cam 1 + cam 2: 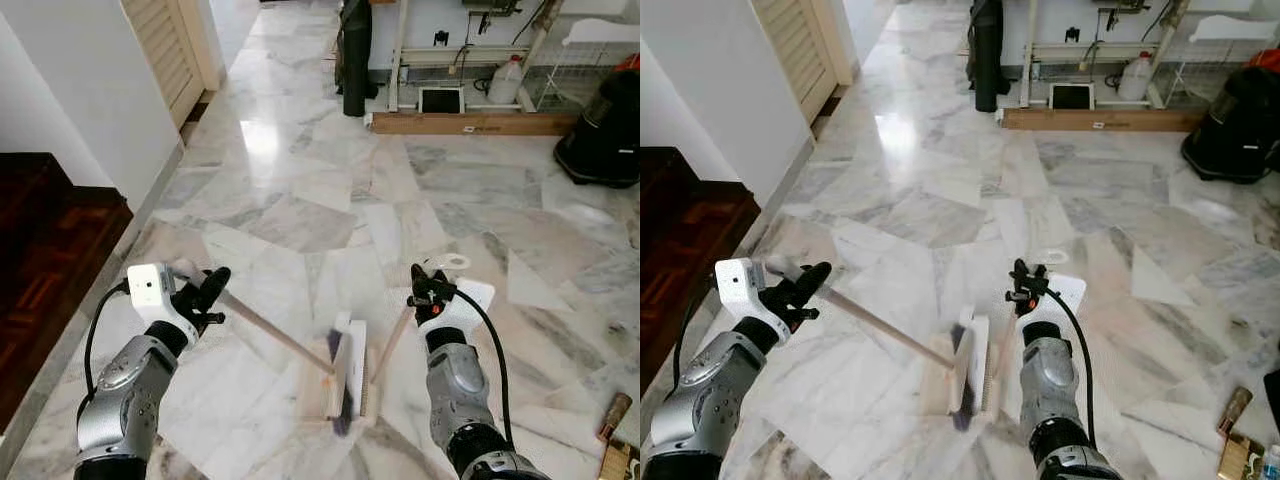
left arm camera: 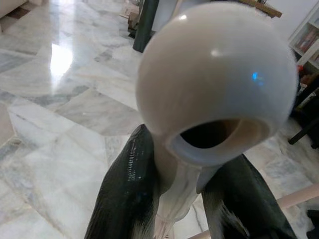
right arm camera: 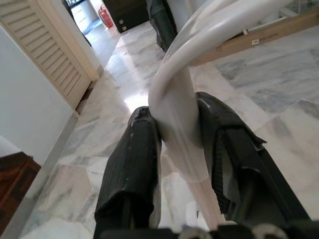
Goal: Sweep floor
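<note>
The left gripper (image 1: pixel 213 287) is clamped on the broom handle (image 1: pixel 275 335), the right gripper (image 1: pixel 423 290) on the dustpan handle (image 1: pixel 392 342). Broom head (image 1: pixel 342 385) meets dustpan (image 1: pixel 352 375) on the marble floor (image 1: pixel 300 190) (both grips near the tips); either handle could twist loose.

We find no legible text, brand or number; the small label on the wooden plank (image 3: pixel 255 42) is too blurred.

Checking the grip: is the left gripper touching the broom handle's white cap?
Touching. In the left wrist view, both black fingers press the white cap.
</note>
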`<state>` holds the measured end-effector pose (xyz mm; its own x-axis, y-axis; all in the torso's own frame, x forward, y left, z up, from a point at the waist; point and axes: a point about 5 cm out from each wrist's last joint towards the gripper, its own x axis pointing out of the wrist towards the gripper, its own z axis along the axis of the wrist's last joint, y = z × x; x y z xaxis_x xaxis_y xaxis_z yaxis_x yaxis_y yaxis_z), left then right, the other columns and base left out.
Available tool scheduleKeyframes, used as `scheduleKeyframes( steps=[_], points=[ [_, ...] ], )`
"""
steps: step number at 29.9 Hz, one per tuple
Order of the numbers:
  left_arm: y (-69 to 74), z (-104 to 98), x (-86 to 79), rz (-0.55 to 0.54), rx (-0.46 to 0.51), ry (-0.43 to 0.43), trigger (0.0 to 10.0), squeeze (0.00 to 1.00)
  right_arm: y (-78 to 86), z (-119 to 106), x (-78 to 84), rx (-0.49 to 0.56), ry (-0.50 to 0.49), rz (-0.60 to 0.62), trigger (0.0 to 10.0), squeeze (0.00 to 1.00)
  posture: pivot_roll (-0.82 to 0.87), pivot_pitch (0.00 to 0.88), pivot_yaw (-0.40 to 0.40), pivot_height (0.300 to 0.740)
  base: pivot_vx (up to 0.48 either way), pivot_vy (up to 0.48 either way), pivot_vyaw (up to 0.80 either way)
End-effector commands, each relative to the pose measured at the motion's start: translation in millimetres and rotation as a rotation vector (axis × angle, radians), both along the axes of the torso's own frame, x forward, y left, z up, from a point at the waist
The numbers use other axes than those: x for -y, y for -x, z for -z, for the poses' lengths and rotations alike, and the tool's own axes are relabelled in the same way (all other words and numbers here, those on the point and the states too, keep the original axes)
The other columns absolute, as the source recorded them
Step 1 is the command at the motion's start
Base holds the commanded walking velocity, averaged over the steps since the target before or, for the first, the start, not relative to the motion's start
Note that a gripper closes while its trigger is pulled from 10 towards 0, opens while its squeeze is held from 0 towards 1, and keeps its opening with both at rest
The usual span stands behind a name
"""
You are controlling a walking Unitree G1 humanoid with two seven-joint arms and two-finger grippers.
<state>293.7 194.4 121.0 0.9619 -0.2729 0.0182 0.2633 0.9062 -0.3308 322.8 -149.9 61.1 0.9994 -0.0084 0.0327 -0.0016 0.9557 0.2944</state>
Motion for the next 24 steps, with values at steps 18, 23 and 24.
scheduleKeyframes(
  steps=[18, 23, 24],
  points=[
    [-14.9, -90, 10.1, -0.004, 0.340, -0.113, 10.0, 0.00, -19.9, -28, -6.9, 0.094, -0.043, -0.052, 10.0, 0.00, 0.06, 0.000, 0.058, 0.740, 0.000, 0.000, 0.00],
    [-12.8, -103, 13.1, 0.014, 0.376, -0.130, 10.0, 0.00, -20.7, -29, -5.8, 0.092, -0.042, -0.052, 10.0, 0.00, 0.06, 0.000, 0.055, 0.740, 0.000, 0.000, 0.00],
    [-12.6, -104, 12.7, 0.012, 0.378, -0.136, 10.0, 0.00, -20.7, -29, -5.8, 0.092, -0.042, -0.052, 10.0, 0.00, 0.06, 0.000, 0.055, 0.740, 0.000, 0.000, 0.00]
  ],
)
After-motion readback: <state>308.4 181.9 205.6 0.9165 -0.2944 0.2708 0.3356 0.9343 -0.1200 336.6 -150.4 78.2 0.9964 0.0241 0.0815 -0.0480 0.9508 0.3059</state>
